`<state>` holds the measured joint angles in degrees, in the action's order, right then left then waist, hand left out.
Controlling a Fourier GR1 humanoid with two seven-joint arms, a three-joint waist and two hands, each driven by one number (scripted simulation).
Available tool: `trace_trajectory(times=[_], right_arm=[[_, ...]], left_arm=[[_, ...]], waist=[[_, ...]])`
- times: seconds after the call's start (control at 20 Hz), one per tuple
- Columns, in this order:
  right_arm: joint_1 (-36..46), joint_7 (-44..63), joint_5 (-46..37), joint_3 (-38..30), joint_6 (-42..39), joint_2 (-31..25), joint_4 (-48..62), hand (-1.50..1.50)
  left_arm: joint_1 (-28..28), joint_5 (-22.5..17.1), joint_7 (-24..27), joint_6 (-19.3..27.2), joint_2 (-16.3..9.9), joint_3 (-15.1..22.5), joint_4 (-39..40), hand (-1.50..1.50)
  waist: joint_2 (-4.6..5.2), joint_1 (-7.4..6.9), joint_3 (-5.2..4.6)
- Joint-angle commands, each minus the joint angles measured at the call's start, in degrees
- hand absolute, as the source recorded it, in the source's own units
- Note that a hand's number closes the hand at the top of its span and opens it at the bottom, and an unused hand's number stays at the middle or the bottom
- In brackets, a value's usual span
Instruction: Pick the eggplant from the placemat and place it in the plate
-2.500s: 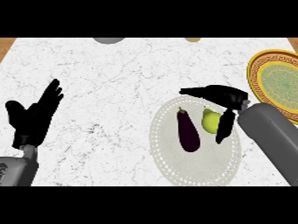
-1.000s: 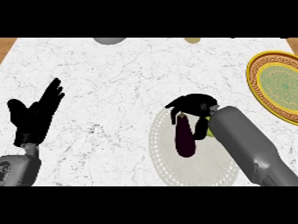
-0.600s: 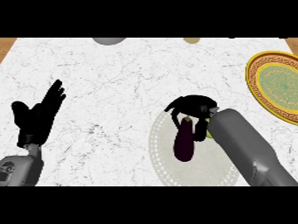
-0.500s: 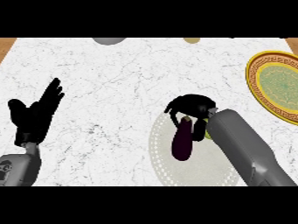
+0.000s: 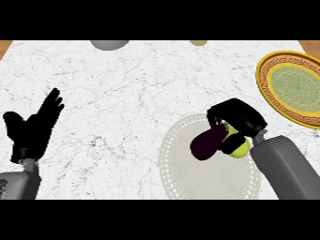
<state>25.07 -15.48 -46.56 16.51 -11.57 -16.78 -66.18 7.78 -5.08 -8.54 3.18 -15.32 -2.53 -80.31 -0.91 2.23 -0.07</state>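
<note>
Right hand [image 5: 236,118] around eggplant [image 5: 207,143]

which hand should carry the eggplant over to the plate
Right. The right hand is curled round the eggplant above the placemat, near the plate. The left hand rests open far across the counter.
</note>
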Motion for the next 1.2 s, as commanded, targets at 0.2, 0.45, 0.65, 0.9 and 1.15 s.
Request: trace_trajectory(times=[0.2, 0.45, 0.65, 0.9, 1.15], right_arm=[[-7.0, 4.6, 2.4, -13.1, 15.9, -3.1, -20.0, 1.5], [-11.8, 9.2, 5.1, -20.5, 17.2, -3.6, -26.4, 1.5], [-9.0, 16.2, 11.1, -26.2, 10.3, -5.2, -28.5, 1.5], [-5.0, 7.5, 14.1, -32.9, 13.7, -7.6, -12.0, 1.5], [1.8, -0.1, 14.8, -37.3, 14.7, -13.6, 6.1, 1.5]], left_arm=[[-0.5, 0.4, 0.3, 0.7, -0.5, -1.2, 0.8, 0.0], [1.6, 1.5, 1.5, -0.3, 0.9, 0.7, 2.0, 0.0], [-2.7, 0.6, 2.1, -1.8, 1.1, 0.5, -1.0, 0.0], [1.7, 1.7, 2.1, -1.8, 0.9, -0.6, 2.7, 0.0], [2.2, -0.1, -0.8, -3.3, 1.1, -1.1, 0.8, 0.0]], waist=[[0.07, 1.44, 0.05], [0.77, -0.86, 0.06], [0.78, -2.1, 0.05], [1.06, -2.42, 0.08], [1.13, -2.82, 0.1]])
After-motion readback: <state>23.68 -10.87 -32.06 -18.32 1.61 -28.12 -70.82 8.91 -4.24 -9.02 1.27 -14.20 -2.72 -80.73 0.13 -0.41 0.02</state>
